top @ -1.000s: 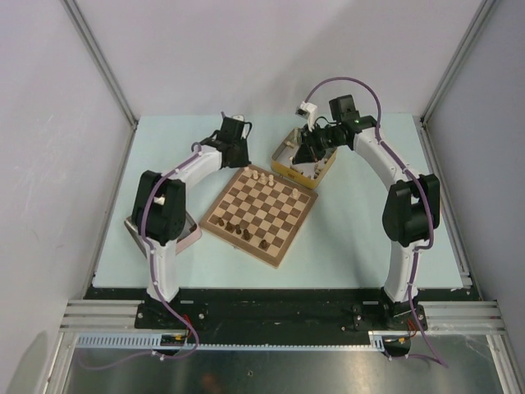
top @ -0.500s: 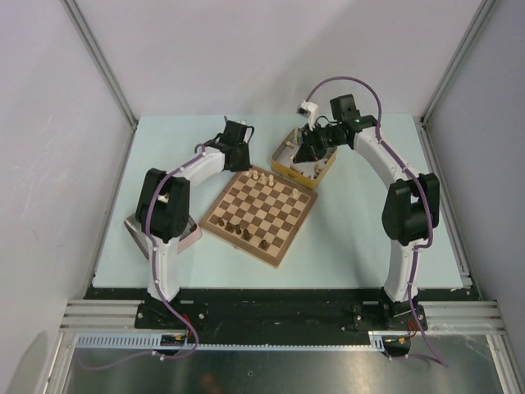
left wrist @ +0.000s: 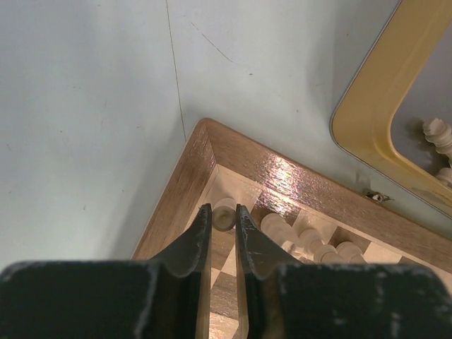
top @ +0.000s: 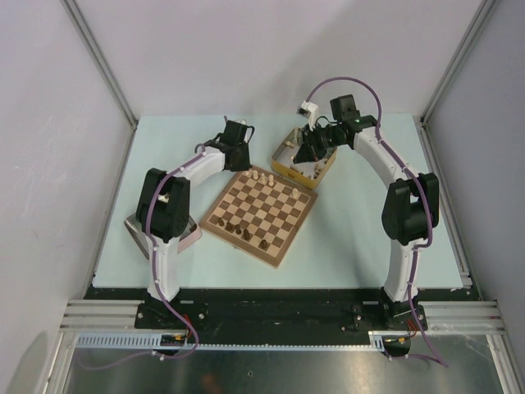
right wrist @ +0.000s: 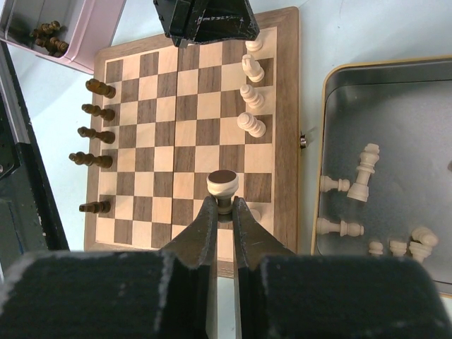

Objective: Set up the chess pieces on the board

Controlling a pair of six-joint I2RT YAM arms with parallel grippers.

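The board lies mid-table. Several pale pieces stand along its far edge and several dark pieces along its near edge. My left gripper is at the board's far left corner. In the left wrist view its jaws are closed to a narrow gap on a pale piece that stands on the corner square. My right gripper is shut on the stem of a pale piece, dark felt base towards the camera. It is held over the board's edge by the yellow tin.
The yellow tin beside the board holds several loose pale pieces. A pink tin with dark pieces sits at the board's other side, partly under the left arm.
My left gripper has moved a little down. The right arm has hardly moved.
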